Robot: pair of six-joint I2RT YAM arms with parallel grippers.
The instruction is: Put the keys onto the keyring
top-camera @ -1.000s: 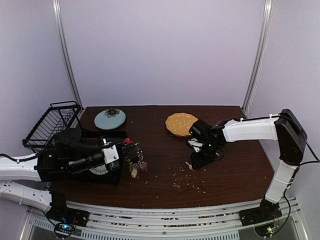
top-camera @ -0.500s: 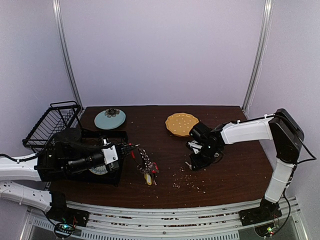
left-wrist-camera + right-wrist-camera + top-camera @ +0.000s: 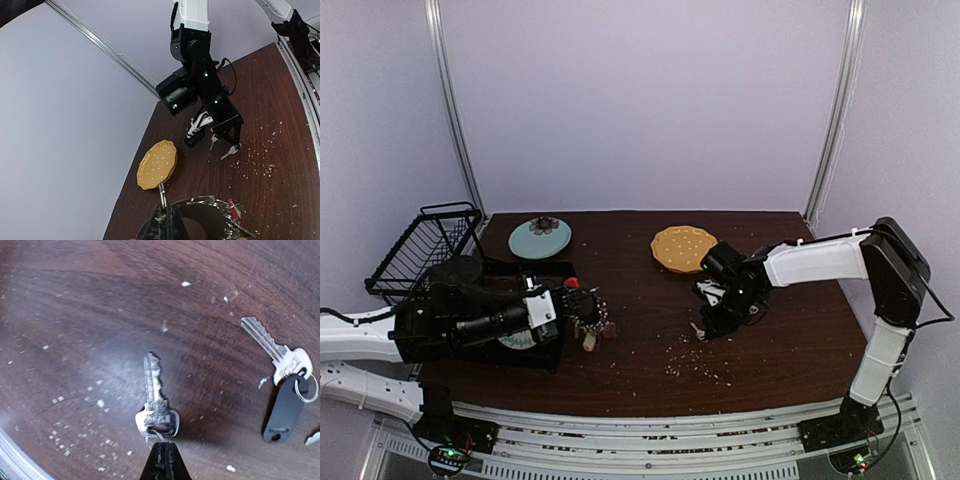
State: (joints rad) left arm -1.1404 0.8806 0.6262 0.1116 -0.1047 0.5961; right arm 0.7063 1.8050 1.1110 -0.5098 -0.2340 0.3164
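My left gripper is shut on the keyring, a silvery loop with a red section and tags hanging beneath it. In the left wrist view its fingertips pinch the wire of the keyring. My right gripper is shut on the small ring at the head of a silver key, whose blade points away over the table. A second key with a black tag lies to its right. From above, the right gripper sits low by the keys, right of centre.
A yellow plate sits just behind the right gripper, and a blue plate at the back left. A black wire basket stands at the left edge. Pale crumbs are scattered in front of the right gripper.
The right gripper has shut on the ring of the silver key. The left gripper swung the keyring out to the right and back again.
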